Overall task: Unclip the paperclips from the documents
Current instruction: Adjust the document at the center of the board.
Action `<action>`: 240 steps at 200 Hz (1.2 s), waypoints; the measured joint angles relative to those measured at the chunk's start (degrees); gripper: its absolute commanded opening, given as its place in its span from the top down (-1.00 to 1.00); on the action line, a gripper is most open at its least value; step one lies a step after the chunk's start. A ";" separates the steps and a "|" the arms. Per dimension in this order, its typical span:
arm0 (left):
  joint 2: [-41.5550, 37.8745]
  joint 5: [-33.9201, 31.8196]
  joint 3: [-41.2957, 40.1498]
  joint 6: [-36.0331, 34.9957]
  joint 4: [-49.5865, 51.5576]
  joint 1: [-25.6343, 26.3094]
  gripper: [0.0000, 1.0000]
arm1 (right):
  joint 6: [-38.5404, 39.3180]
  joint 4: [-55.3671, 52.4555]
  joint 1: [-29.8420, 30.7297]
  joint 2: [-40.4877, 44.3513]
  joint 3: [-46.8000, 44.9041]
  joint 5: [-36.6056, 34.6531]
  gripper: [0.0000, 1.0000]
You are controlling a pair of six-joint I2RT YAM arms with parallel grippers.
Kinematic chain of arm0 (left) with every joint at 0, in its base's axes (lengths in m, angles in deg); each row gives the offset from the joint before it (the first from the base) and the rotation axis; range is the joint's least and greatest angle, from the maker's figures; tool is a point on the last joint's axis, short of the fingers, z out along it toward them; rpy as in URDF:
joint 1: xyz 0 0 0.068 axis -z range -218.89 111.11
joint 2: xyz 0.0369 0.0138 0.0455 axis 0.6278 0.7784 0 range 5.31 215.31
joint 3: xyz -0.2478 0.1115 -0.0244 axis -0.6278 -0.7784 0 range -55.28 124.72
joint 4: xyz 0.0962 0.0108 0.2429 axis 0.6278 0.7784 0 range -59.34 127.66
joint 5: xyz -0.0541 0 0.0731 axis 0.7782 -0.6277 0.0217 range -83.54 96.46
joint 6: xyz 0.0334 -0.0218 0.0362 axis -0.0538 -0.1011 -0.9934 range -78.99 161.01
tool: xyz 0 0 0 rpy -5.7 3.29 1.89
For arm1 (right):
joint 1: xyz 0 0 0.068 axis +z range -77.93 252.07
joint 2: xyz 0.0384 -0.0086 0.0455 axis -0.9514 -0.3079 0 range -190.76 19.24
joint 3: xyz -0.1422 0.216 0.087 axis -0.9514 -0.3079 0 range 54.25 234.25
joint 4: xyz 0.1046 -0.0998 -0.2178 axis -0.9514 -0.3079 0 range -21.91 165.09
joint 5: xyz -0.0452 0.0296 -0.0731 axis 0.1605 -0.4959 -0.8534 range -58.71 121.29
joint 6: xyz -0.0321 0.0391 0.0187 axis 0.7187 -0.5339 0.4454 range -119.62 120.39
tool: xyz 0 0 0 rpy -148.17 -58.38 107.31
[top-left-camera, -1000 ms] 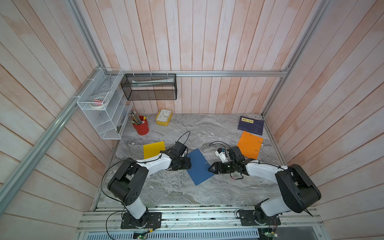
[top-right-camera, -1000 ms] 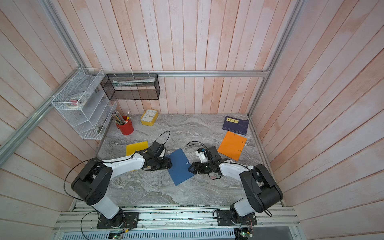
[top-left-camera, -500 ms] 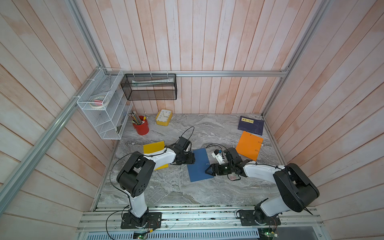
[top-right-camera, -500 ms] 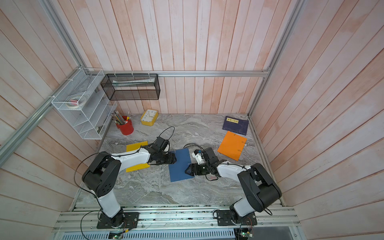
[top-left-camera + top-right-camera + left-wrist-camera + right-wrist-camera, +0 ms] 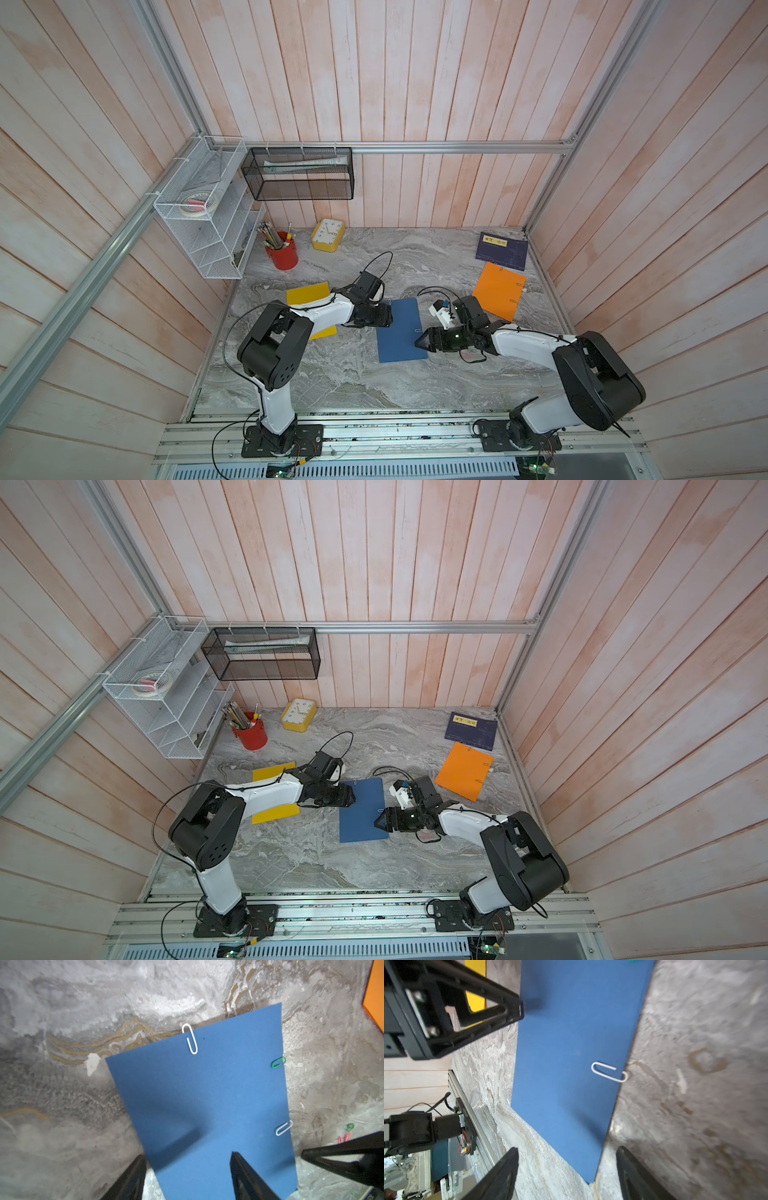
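1. Inspected grey veined marble-pattern bench top (image 5: 332, 386); found it enclosed on three sides by pale pink plank walls (image 5: 415, 83) with aluminium frame rails (image 5: 457, 146).
2. Noted white wire rack (image 5: 208, 216) on left wall and black mesh basket (image 5: 299, 174) on back wall.
3. Located red cup of pencils (image 5: 283, 253) and yellow square clock (image 5: 328, 235) along far edge towards left corner. Located dark navy booklet with yellow label (image 5: 503, 251) in far right corner.
4. Found blue rectangular paper sheet (image 5: 401, 330) flat at bench centre, yellow paper sheet (image 5: 307, 293) towards left edge and partly under left arm, orange paper sheet (image 5: 498, 293) near right edge beside booklet.
5. Counted three clips on blue sheet: white wire paperclip (image 5: 190, 1039) on far edge; green wire paperclip (image 5: 278, 1062) and second white wire paperclip (image 5: 283, 1128) on right edge.
6. Spotted loose green clip (image 5: 350, 1126) and loose pink clip (image 5: 344, 1137) on bare bench right of blue sheet.
7. Found left gripper (image 5: 188, 1155) low at blue sheet's left edge, jaws wide, gripping nothing; cannot tell contact with paper.
8. Found right gripper (image 5: 566, 1149) low, straddling blue sheet's near right corner, jaws wide, empty.
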State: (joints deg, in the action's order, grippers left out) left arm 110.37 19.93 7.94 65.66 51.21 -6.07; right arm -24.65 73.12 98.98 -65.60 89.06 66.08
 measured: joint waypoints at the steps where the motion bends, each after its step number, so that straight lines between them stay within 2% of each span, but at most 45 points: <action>1: 0.00 0.00 0.00 0.00 -0.02 -0.04 -0.34 | 0.11 -0.22 -0.22 -0.09 0.24 0.02 -0.49; 72: 0.00 -0.04 0.00 -0.04 0.24 -3.80 -0.28 | 4.37 -4.63 -4.81 -7.26 11.10 -0.22 -0.40; 133: 2.01 1.60 2.58 -0.04 0.66 -4.22 -0.26 | 6.14 -6.97 -4.83 -13.05 15.72 -0.35 -0.36; 240: 2.75 5.29 2.84 0.02 0.59 -4.22 -0.25 | 7.08 -8.00 -2.56 -16.90 18.95 -0.15 -0.35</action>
State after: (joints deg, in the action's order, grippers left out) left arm 113.12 25.22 10.78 65.68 51.80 -10.29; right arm -17.57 65.12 96.42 -82.49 108.01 65.92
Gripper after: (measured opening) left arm 0.625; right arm 0.676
